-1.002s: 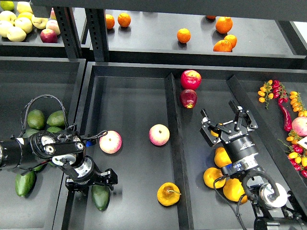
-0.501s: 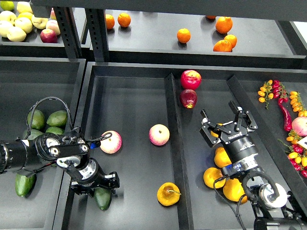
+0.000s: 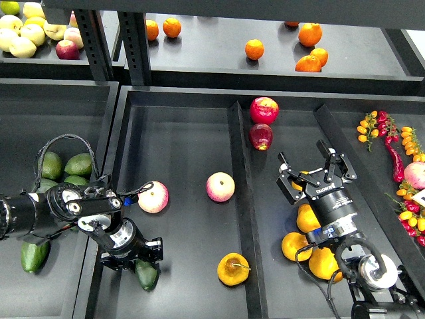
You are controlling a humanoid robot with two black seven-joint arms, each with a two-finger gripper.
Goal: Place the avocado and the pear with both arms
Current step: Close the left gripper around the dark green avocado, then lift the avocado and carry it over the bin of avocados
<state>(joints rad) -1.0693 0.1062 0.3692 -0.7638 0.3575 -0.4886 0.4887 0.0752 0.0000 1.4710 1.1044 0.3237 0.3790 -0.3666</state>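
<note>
The dark green avocado (image 3: 147, 274) pokes out below my left gripper (image 3: 136, 261), which is shut on it low over the front left corner of the middle tray (image 3: 179, 146). The pear (image 3: 233, 269), yellow-orange with a thin brown stem, lies on the same tray near its front right, apart from both grippers. My right gripper (image 3: 313, 173) is open and empty, with its fingers spread above the oranges (image 3: 307, 218) in the right compartment.
Two pink apples (image 3: 153, 197) (image 3: 220, 187) lie mid-tray; two red apples (image 3: 263, 109) lie further back. A raised divider (image 3: 242, 199) separates the tray from the orange compartment. Lighter avocados (image 3: 66, 166) sit in the left bin. Peppers (image 3: 395, 156) lie far right. Shelf posts (image 3: 136, 46) stand behind.
My left gripper and the avocado have shifted slightly right and toward the front edge. The right arm and the pear have not moved.
</note>
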